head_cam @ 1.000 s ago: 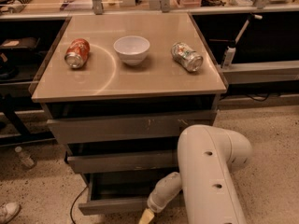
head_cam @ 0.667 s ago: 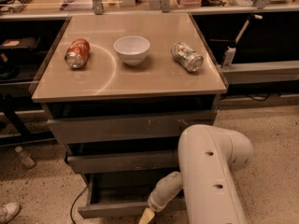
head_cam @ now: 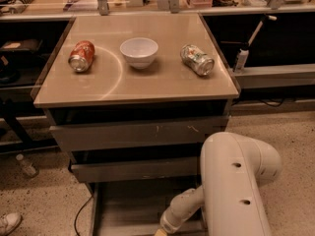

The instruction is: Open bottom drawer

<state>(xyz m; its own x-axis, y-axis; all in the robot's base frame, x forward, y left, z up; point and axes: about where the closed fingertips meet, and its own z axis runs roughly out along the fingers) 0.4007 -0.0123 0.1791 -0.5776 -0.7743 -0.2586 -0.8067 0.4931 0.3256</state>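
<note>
The bottom drawer (head_cam: 133, 205) of the grey cabinet is pulled out toward me, and its flat grey inner floor shows under the mid-width drawer front (head_cam: 135, 169). Its front lies at the picture's lower edge. The widest top drawer front (head_cam: 140, 133), with pale scratch marks, is closed. My white arm (head_cam: 236, 186) reaches down on the right. My gripper (head_cam: 160, 231) is at the bottom drawer's front edge, mostly cut off by the picture's lower edge.
On the tan cabinet top (head_cam: 162, 85) lie an orange can (head_cam: 81, 56) on its side, a white bowl (head_cam: 139, 51) and a silver can (head_cam: 197, 59) on its side. A black cable (head_cam: 81, 215) lies on the speckled floor to the left. A shoe (head_cam: 9, 222) is at the lower left.
The bottom drawer has slid farther out toward me, showing more of its inner floor. The gripper and wrist have moved out with it.
</note>
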